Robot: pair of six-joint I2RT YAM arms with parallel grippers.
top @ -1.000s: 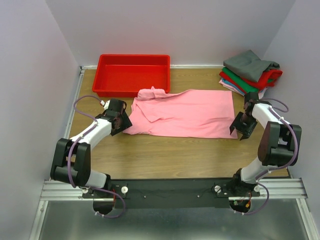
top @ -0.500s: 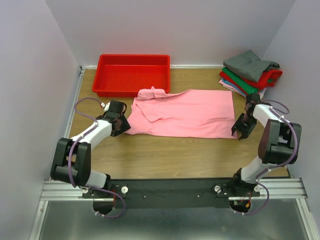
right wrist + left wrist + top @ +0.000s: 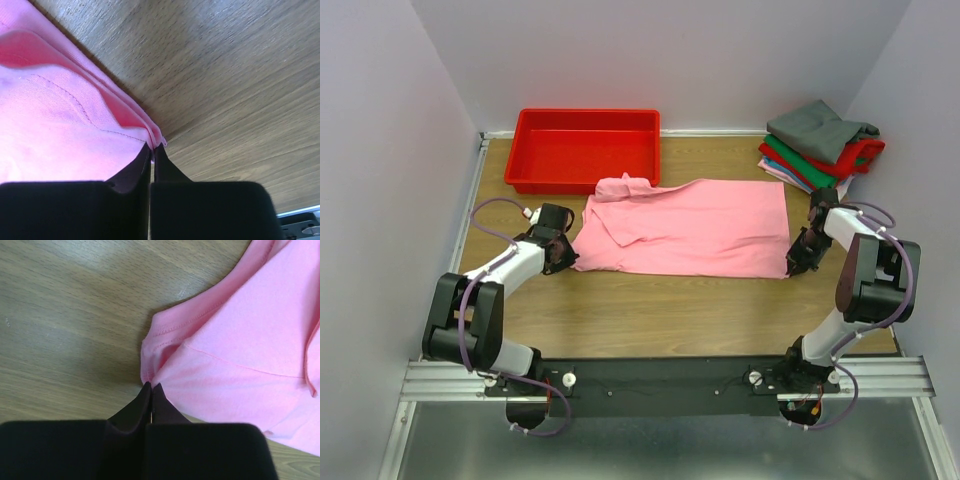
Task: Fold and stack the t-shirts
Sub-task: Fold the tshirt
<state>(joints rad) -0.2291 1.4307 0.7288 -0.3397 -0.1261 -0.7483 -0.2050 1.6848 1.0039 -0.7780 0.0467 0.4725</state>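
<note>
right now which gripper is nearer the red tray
Left. The left gripper pinches the pink t-shirt at its left corner, close to the red tray; the right gripper is at its right corner, farther off.

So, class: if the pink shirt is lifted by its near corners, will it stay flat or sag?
Probably floppy: the pink shirt puckers where the left gripper pinches its sleeve, so its middle should sag between grips. Likely light: only thin hems show at the right gripper. It may drag on the table, lying flat against it.
</note>
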